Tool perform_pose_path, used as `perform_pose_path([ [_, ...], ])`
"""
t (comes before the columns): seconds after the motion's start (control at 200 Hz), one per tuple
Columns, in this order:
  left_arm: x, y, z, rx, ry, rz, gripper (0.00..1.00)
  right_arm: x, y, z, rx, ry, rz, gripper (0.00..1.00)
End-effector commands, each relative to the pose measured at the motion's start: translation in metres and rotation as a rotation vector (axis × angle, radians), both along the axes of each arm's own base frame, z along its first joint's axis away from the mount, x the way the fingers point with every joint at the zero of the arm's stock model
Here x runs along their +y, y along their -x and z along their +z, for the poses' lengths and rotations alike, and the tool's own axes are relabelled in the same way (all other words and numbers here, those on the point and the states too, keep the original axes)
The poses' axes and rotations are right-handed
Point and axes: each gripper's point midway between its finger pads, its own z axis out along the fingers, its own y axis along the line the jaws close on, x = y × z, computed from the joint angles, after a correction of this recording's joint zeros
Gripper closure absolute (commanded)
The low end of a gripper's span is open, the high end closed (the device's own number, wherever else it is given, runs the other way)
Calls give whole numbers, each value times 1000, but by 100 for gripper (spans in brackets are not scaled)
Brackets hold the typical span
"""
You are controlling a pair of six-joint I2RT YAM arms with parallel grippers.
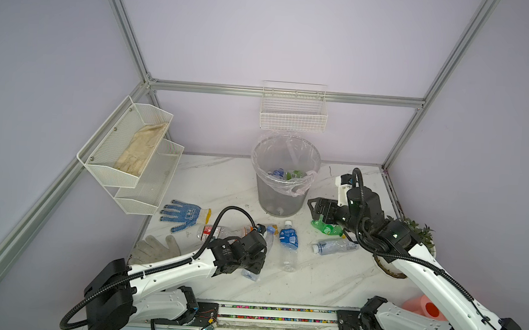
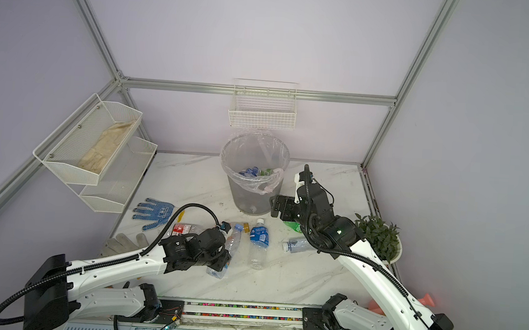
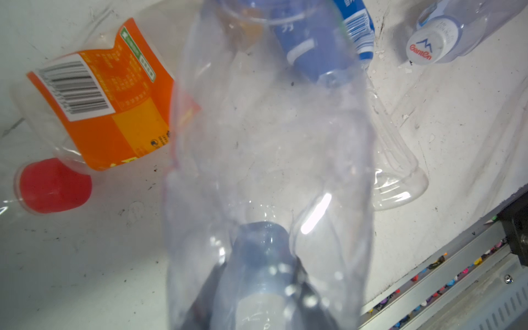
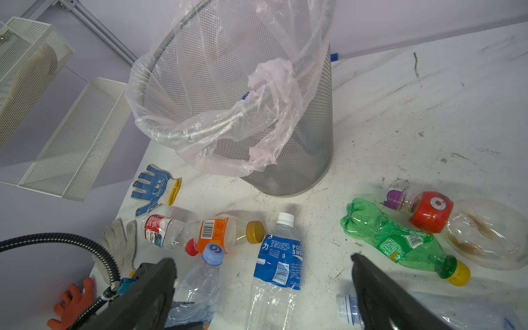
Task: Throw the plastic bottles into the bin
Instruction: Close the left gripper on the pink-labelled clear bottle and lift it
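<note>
My left gripper (image 1: 257, 261) (image 3: 257, 303) is shut on a clear crushed bottle with a pale blue cap (image 1: 267, 236) (image 3: 265, 143) low over the table's front left. Right of the bin (image 1: 282, 186) (image 2: 252, 184) (image 4: 285, 128) hangs my right gripper (image 1: 314, 207) (image 4: 261, 258), open and empty. On the table lie a blue-label bottle (image 1: 289, 240) (image 4: 281, 263), a green bottle (image 1: 327, 229) (image 4: 394, 240), a pale blue bottle (image 1: 334, 247), an orange-label bottle (image 4: 220, 231) (image 3: 114, 108) and a red-label bottle (image 1: 212, 232). Several bottles (image 1: 288, 174) lie inside the bin.
A blue-dotted glove (image 1: 183, 214) and a white glove (image 1: 155, 247) lie at the left. White wire baskets hang on the left wall (image 1: 130, 150) and back wall (image 1: 293, 110). A potted plant (image 1: 418, 230) and a pink watering can (image 1: 425, 307) stand at the right.
</note>
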Motion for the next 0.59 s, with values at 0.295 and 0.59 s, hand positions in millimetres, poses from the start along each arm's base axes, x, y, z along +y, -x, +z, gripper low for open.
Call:
perform_pose_path([
  [0.295, -13, -21, 115, -262, 186, -17, 74, -4, 3, -1, -4, -15, -16, 3],
  [0.59, -6, -24, 167, -389, 246, -20, 74, -7, 4, -6, 6, -13, -29, 3],
])
